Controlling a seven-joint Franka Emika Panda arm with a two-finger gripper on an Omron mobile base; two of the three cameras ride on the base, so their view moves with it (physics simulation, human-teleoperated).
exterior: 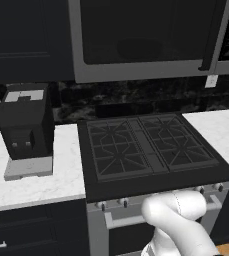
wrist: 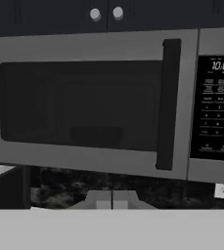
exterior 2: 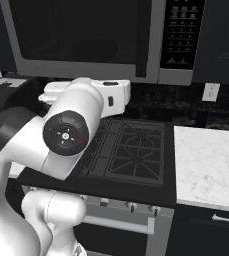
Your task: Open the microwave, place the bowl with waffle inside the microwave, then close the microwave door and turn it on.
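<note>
The jaws' spread cannot be told; the upright handle (wrist: 168, 105) on the shut microwave door (wrist: 91, 105) lies ahead, slightly right.

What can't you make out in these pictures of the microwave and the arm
- Gripper: in the hand view its fingertips sit at the grey bottom band, so open or shut is unclear.
- Microwave interior: dark glass on the microwave door shows just a faint rounded shape; whether that is the bowl is unclear.
- Button panel: labels too small to read, right edge cut off.
- Left base view: microwave top cut off by the frame.
</note>
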